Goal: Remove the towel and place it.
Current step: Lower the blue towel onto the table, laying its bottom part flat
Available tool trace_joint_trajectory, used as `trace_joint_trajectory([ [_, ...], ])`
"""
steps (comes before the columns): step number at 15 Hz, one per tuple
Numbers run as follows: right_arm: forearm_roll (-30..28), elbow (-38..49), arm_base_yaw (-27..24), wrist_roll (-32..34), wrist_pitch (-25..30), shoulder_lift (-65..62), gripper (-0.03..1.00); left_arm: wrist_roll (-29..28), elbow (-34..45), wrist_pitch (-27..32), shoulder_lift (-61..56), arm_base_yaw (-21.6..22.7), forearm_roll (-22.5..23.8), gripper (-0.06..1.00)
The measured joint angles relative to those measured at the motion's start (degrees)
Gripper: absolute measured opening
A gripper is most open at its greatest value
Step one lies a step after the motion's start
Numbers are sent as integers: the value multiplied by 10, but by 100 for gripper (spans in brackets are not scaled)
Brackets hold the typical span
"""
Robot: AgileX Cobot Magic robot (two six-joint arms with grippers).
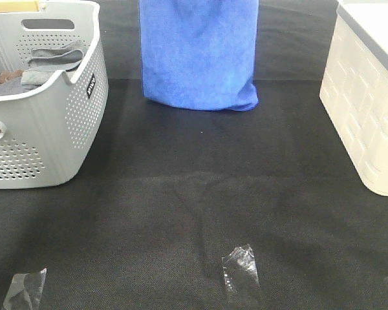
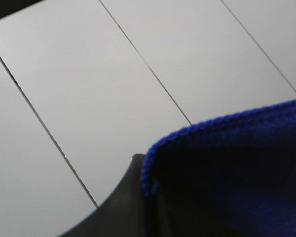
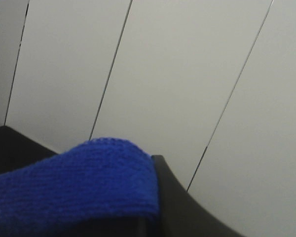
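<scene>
Blue towel (image 1: 199, 55) hangs at top centre of the frame, its lower fold touching the black surface (image 1: 181, 206), with left end effector (image 2: 148, 190) and right end effector (image 3: 155, 200) each clamped on its edge; apparently lifted, not yet placed.

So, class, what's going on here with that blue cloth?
Both arms hold the towel up by an edge: the left tool and the right tool are each shut on it. It hangs mid-scene, its bottom end bunched on the black table. A grey basket of cloths stands left, a white bin right.
</scene>
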Motion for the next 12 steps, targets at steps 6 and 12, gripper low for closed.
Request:
trace_joint_trajectory([
  [6,-48,0,-8,73,181,-21,3,44,0,301,-24,-53,-154,0],
  [12,-155,0,-8,252,437,-84,3,107,0,630,-93,-54,-351,0],
])
